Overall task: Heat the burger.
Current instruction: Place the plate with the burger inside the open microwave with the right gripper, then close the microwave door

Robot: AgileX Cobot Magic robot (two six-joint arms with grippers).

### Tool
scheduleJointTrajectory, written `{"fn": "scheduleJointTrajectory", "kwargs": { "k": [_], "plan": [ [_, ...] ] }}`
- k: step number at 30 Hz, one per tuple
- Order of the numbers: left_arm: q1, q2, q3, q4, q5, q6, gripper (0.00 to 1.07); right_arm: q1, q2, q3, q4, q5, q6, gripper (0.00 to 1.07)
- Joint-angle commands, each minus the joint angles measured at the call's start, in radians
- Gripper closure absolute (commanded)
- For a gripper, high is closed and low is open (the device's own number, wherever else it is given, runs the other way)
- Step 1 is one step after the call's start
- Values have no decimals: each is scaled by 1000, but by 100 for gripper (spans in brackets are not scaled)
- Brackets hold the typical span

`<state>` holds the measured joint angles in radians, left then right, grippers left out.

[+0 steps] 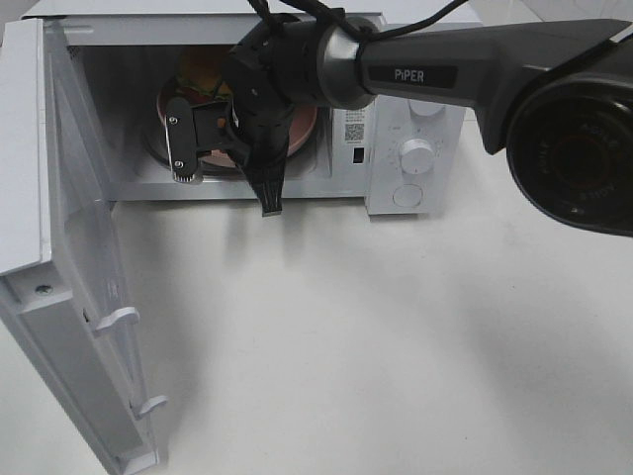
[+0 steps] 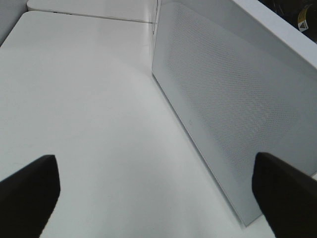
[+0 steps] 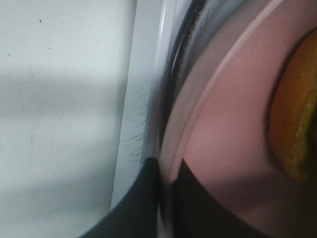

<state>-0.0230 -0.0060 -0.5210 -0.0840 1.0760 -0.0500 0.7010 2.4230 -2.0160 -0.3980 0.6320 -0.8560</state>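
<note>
The burger (image 1: 201,73) sits on a round pink plate (image 1: 305,129) inside the open microwave (image 1: 396,109), mostly hidden by my right arm. In the right wrist view the burger (image 3: 297,124) is an orange-yellow blur on the plate (image 3: 228,139). My right gripper (image 1: 229,150) reaches into the cavity from the right. Its dark fingers (image 3: 138,198) are shut on the plate's front rim, just over the microwave's front sill (image 3: 136,114). My left gripper (image 2: 158,198) is open and holds nothing. It hangs over the table beside the outer face of the microwave door (image 2: 233,104).
The microwave door (image 1: 59,257) stands swung wide open to the left, reaching toward the table's front. The plate rests on a glass turntable (image 3: 198,49). Control knobs (image 1: 417,156) are on the microwave's right panel. White table (image 1: 396,346) lies in front.
</note>
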Motion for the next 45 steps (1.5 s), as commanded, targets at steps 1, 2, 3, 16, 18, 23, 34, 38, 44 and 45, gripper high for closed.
{"fn": "scheduleJointTrajectory", "kwargs": {
  "k": [1, 2, 3, 16, 18, 23, 34, 38, 44, 45],
  "plan": [
    [0, -14, 3, -1, -9, 2, 9, -3, -8, -26, -26, -80, 11, 106],
    [0, -14, 3, -1, -9, 2, 9, -3, -8, -26, -26, -80, 11, 106],
    [0, -14, 3, -1, -9, 2, 9, -3, -7, -26, -26, -93, 11, 104],
    [0, -14, 3, -1, -9, 2, 9, -3, -7, -25, -26, -95, 54, 74],
    [0, -14, 3, -1, -9, 2, 9, -3, -7, -25, -26, -95, 61, 71],
    [0, -14, 3, -1, -9, 2, 9, -3, -8, -25, -19, -95, 64, 62],
    [0, -14, 3, -1, -9, 2, 9, -3, -31, -24, 32, -94, 104, 39],
    [0, -14, 3, -1, -9, 2, 9, -2, -54, 6, 32, -121, 137, 29],
    [0, -14, 3, -1, -9, 2, 9, -2, -124, 145, 31, -204, 140, 29],
    [0, -14, 3, -1, -9, 2, 9, -1, -143, 186, 31, -220, 138, 30]
  ]
}}
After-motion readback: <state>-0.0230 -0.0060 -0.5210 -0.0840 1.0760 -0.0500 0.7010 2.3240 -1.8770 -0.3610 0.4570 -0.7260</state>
